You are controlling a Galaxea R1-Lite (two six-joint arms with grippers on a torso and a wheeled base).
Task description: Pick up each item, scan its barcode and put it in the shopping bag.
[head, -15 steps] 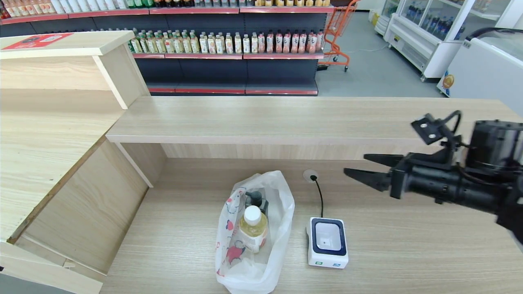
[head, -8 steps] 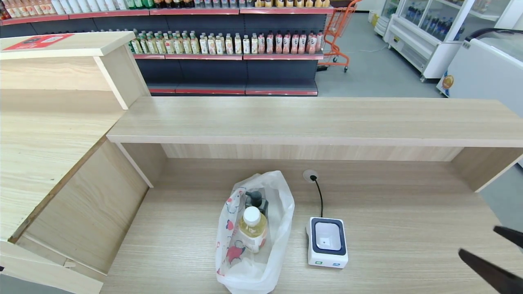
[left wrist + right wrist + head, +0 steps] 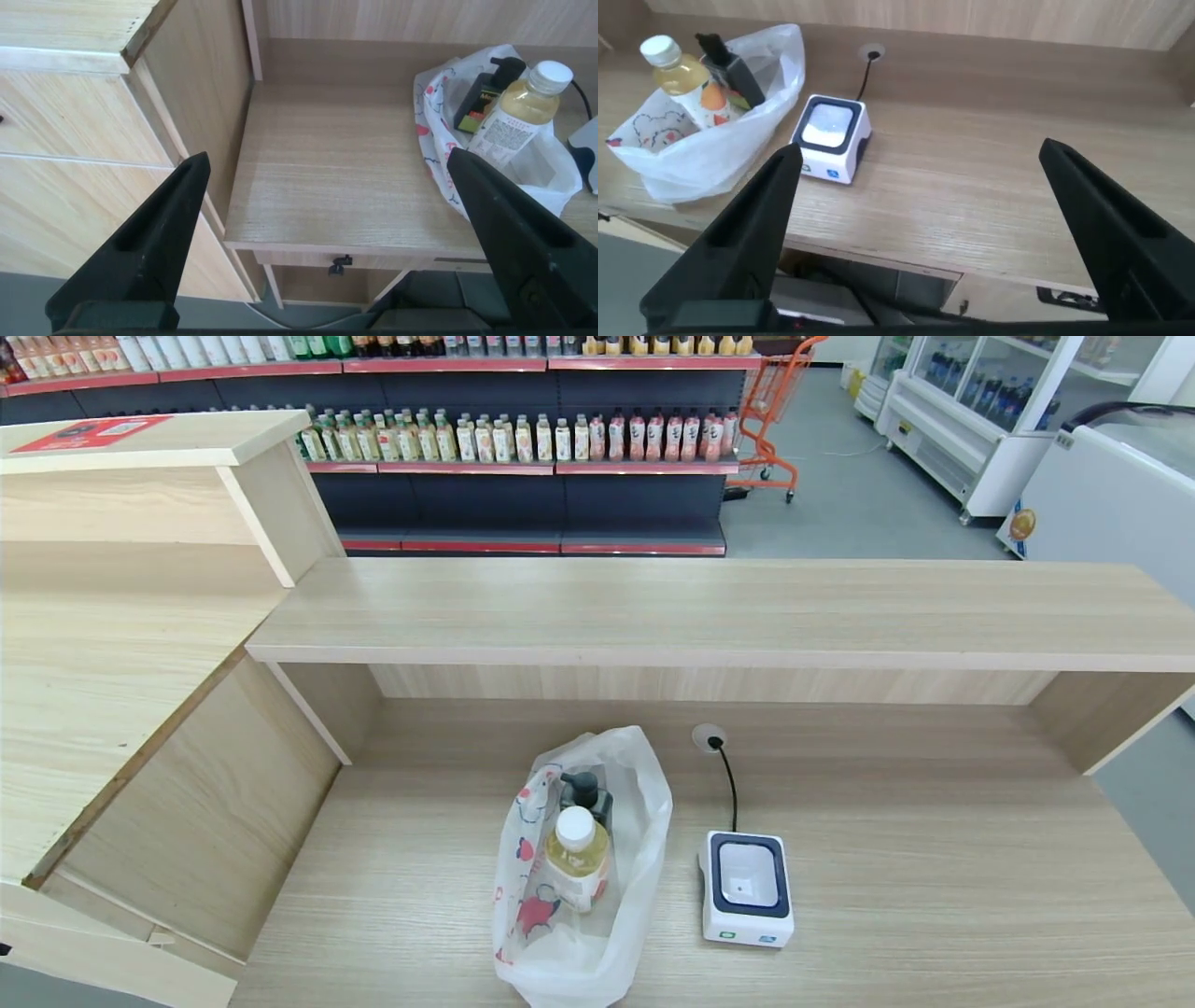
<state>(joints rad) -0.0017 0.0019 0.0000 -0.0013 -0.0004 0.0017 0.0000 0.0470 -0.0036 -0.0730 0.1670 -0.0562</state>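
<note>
The shopping bag (image 3: 644, 821) is seen standing open on the lower counter (image 3: 934, 896), just beside the barcode scanner (image 3: 747, 889), whose cable (image 3: 730, 789) is led to a hole at the back of the counter. Two items are held in the bag: a bottle of yellow drink with a white cap (image 3: 577, 854), upright, and a dark pump bottle (image 3: 586, 793) behind it, touching it.

The left gripper (image 3: 329, 159) is held back at the near edge of the counter, to the left of the bag, with its fingers (image 3: 159, 233) spread wide apart and nothing between them. The right gripper (image 3: 920, 149) is held back on the scanner's side, its fingers (image 3: 1102, 215) likewise spread wide and nothing gripped.

Since both visible items are already bagged, the packing step is judged to be done for them, and the task is taken to be at or near its end. If another item is to be handled, it must first be located, then grasped so that its barcode can be turned toward the scanner window.
</note>
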